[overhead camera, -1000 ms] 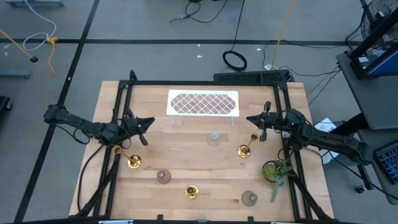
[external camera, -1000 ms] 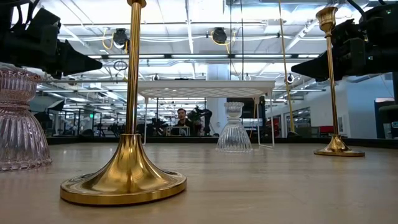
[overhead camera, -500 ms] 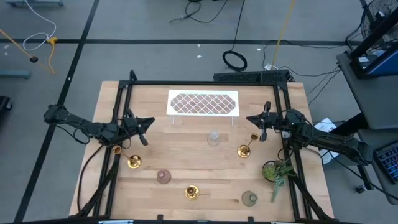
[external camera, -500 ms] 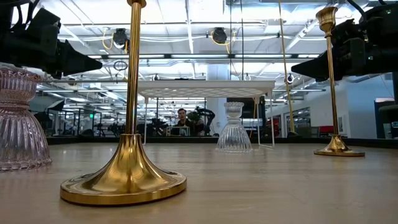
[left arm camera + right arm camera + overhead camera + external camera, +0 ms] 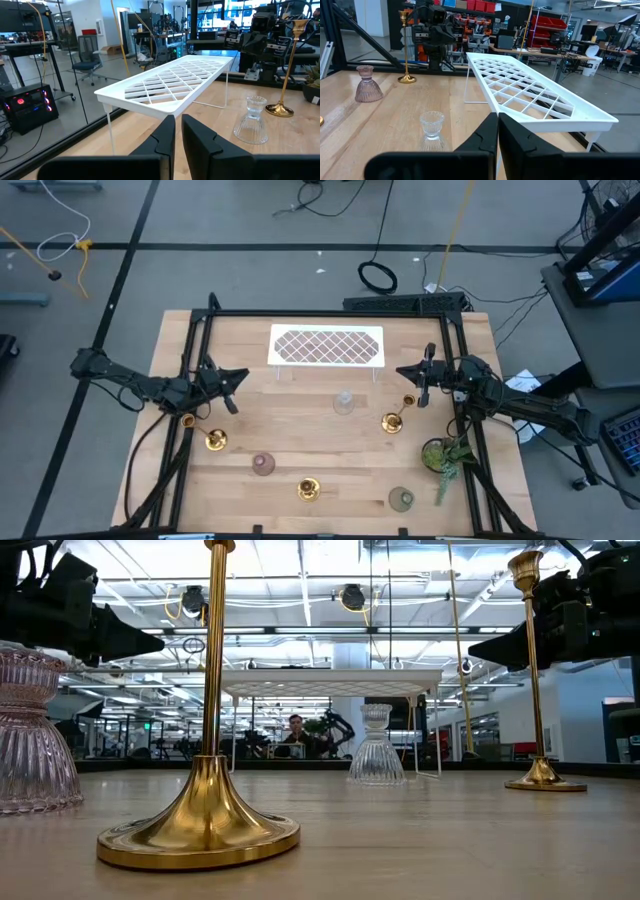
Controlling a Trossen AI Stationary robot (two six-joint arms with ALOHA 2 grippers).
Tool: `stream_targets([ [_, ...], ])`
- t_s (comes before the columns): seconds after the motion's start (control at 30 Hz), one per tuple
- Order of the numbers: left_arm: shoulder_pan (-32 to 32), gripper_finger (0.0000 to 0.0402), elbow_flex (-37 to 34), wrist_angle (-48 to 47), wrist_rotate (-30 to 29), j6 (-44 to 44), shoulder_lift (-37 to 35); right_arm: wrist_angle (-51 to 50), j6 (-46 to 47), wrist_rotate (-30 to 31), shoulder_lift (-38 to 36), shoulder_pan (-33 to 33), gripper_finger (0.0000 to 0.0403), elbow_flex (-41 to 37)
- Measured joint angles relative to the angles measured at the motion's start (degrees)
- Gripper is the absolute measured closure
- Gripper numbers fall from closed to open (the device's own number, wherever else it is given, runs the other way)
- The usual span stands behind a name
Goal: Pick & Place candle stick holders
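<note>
White tray (image 5: 326, 346) at 12 o'clock; 3 gold candlesticks (image 5: 393, 421) stand upright. Left gripper (image 5: 233, 377) and right gripper (image 5: 408, 370) pressed together, empty.

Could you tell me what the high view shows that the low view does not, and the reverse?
Only the high view shows the green glass cup, the leafy plant and the lattice pattern on the white tray. Only the low view shows the room behind, with a person far off. Both show the clear glass cup, the pink glass cup and gold candlesticks such as the middle one, plus the left end effector and right end effector hanging apart over the table, both shut.
</note>
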Motion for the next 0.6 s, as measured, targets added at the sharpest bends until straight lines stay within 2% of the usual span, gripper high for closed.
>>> stream_targets([
  [0.6,0.00,0.0362,-0.02,1.19,-0.01,0.78,-0.01,0.03,0.16,-0.01,0.01,0.00,0.0394,0.00],
])
